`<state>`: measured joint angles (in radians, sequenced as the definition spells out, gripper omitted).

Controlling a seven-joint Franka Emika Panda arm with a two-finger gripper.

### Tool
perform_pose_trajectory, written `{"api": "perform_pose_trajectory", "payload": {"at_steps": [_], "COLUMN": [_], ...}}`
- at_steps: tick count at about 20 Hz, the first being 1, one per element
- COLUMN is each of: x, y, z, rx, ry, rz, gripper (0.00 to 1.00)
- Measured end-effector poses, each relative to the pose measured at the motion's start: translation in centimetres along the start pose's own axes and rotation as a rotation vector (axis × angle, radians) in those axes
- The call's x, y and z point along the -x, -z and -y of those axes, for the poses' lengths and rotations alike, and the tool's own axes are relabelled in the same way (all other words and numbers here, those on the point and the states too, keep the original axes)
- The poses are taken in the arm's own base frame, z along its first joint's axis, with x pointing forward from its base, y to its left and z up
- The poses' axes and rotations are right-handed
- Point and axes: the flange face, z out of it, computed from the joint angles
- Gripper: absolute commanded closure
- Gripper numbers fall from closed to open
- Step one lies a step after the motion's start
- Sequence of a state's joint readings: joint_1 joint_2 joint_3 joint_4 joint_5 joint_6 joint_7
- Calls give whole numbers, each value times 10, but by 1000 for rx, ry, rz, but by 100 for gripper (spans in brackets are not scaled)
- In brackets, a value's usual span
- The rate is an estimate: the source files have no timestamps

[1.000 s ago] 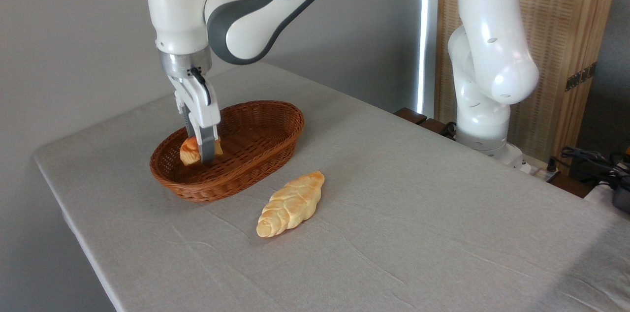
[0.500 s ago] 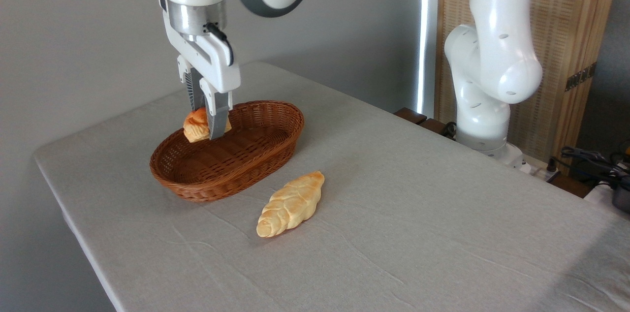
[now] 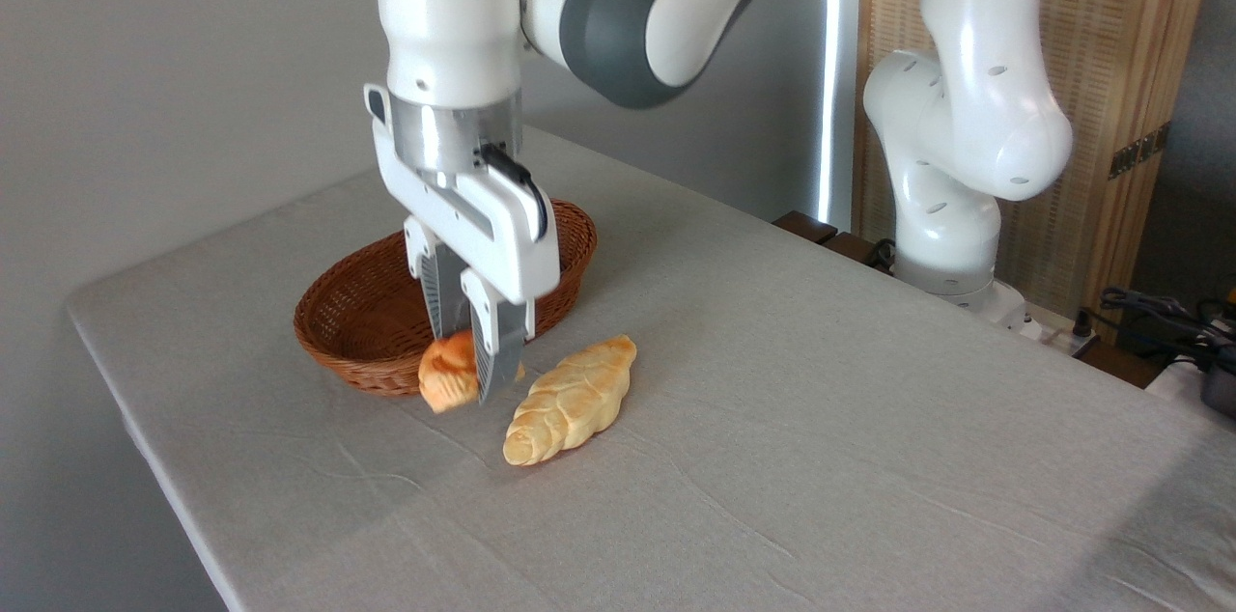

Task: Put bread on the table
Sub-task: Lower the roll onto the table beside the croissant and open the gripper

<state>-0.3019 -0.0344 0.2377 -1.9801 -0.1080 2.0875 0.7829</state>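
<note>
The bread (image 3: pixel 446 372), a small deep-orange knotted bun, hangs in the air just in front of the wicker basket's near rim. My gripper (image 3: pixel 473 378) is opening around it, fingers pointing down, with the near finger covering its right side. Below it lies the table (image 3: pixel 772 438), a light grey wrinkled cloth surface. How high the bun is above the cloth is hard to judge; it looks slightly off the surface.
The brown oval wicker basket (image 3: pixel 362 318) stands behind the bun at left. A pale-yellow braided loaf (image 3: pixel 572 399) lies on the cloth just right of the bun. The arm's white base (image 3: pixel 951 207) stands at the back right, with cables (image 3: pixel 1159 313) beyond it.
The gripper lifted the bun out of the basket, then carried it forward over the basket's near rim, to just left of the braided loaf.
</note>
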Motion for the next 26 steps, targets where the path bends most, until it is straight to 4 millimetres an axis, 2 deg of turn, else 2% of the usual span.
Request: {"api": "perform_pose_trajectory", "payload": {"at_steps": [5, 7, 16, 19, 24, 26], "x": [-7, -8, -9, -13, -19, -18], "y": [-49, -59, -61, -48, 17, 37], "z": [12, 14, 15, 18, 17, 12], "rx": [-16, -13, -15, -32, -95, -102], "ry": [5, 6, 6, 5, -3, -9], "rz": [27, 38, 41, 19, -80, -102], "gripper": [0, 0, 0, 0, 0, 0]}}
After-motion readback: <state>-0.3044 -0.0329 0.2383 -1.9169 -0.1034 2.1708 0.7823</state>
